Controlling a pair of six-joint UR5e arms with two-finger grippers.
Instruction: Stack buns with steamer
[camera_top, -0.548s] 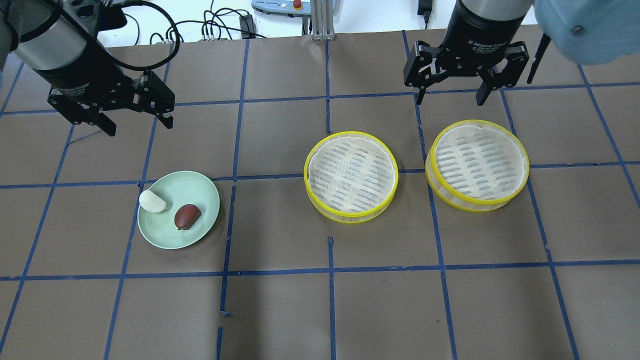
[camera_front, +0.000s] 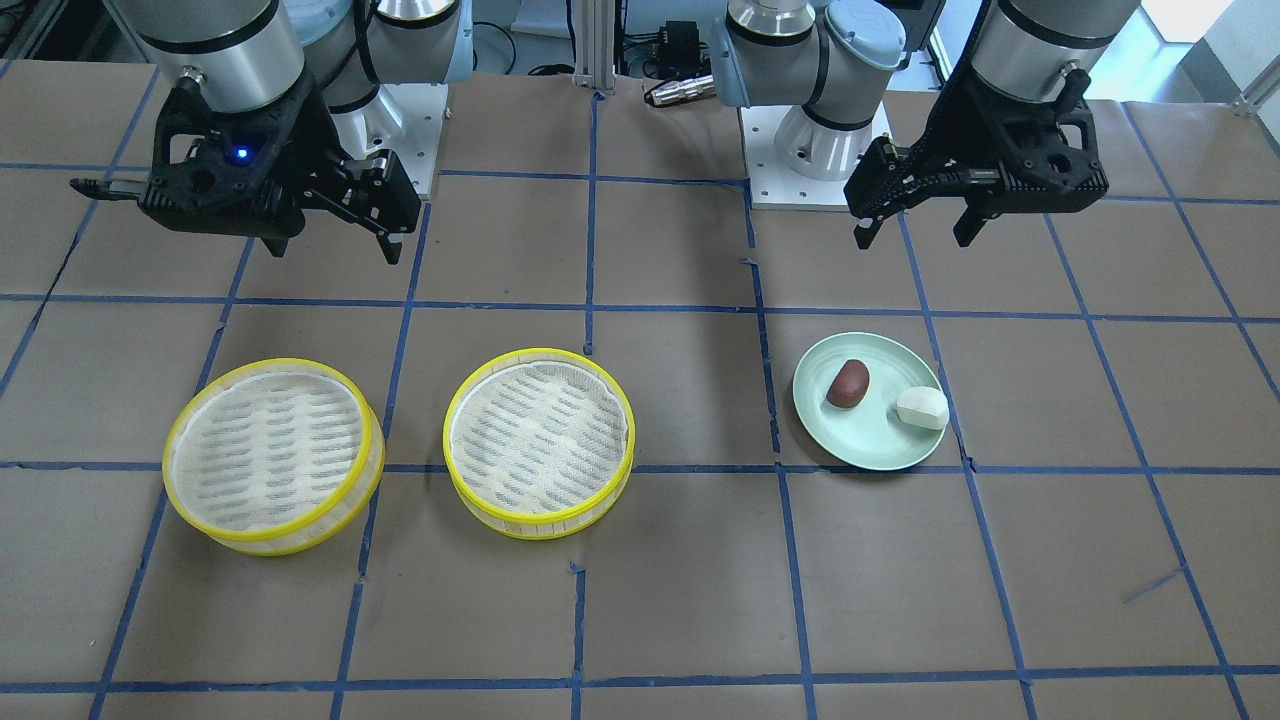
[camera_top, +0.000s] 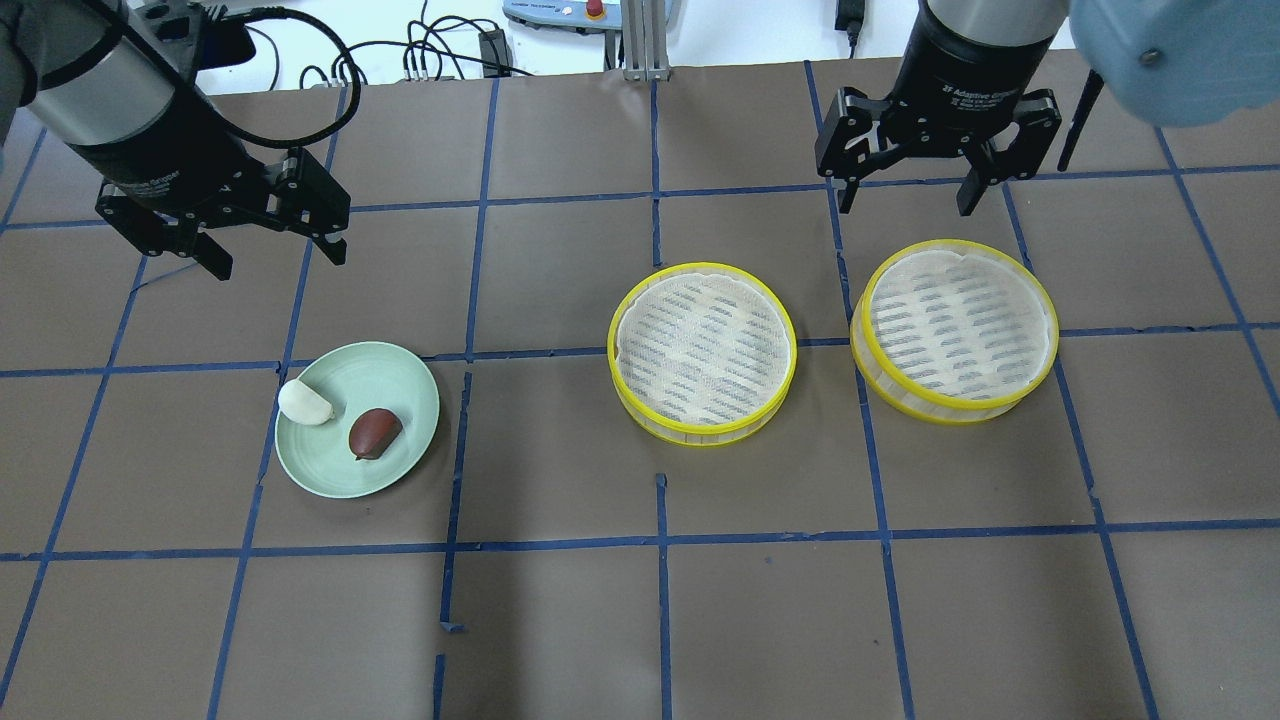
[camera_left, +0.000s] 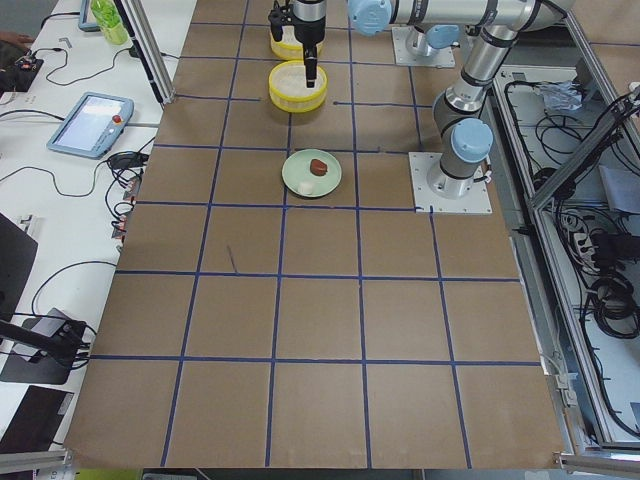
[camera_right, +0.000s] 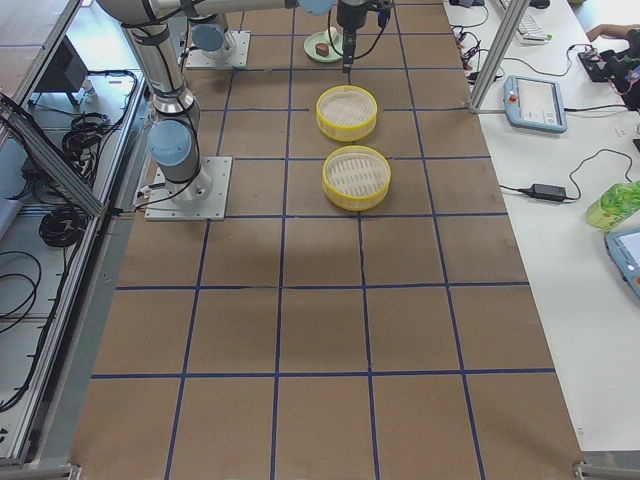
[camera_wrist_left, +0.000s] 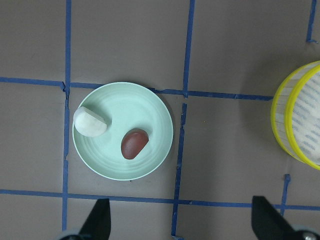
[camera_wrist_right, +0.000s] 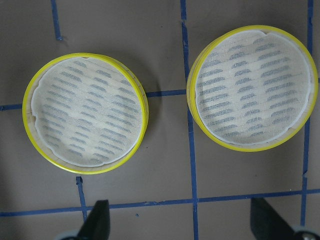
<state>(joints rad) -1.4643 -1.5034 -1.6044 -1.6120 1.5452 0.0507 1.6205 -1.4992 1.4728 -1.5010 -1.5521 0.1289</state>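
Note:
A reddish-brown bun (camera_top: 375, 432) and a white bun (camera_top: 304, 402) lie on a pale green plate (camera_top: 400, 380) at the table's left; both also show in the left wrist view, brown bun (camera_wrist_left: 134, 144), white bun (camera_wrist_left: 89, 121), and in the front view (camera_front: 848, 383) (camera_front: 921, 407). Two yellow-rimmed steamer trays stand side by side, one at the middle (camera_top: 702, 352), one to the right (camera_top: 954, 330). My left gripper (camera_top: 278, 255) is open and empty, held high behind the plate. My right gripper (camera_top: 908, 196) is open and empty, high behind the right tray.
Brown paper with a blue tape grid covers the table (camera_top: 640, 600). Cables and a pendant lie beyond the far edge (camera_top: 420, 50). The robot bases (camera_front: 810, 150) stand at the table's rear in the front view.
Both grippers have stayed almost where they were, still open. The buns, plate and trays have not moved.

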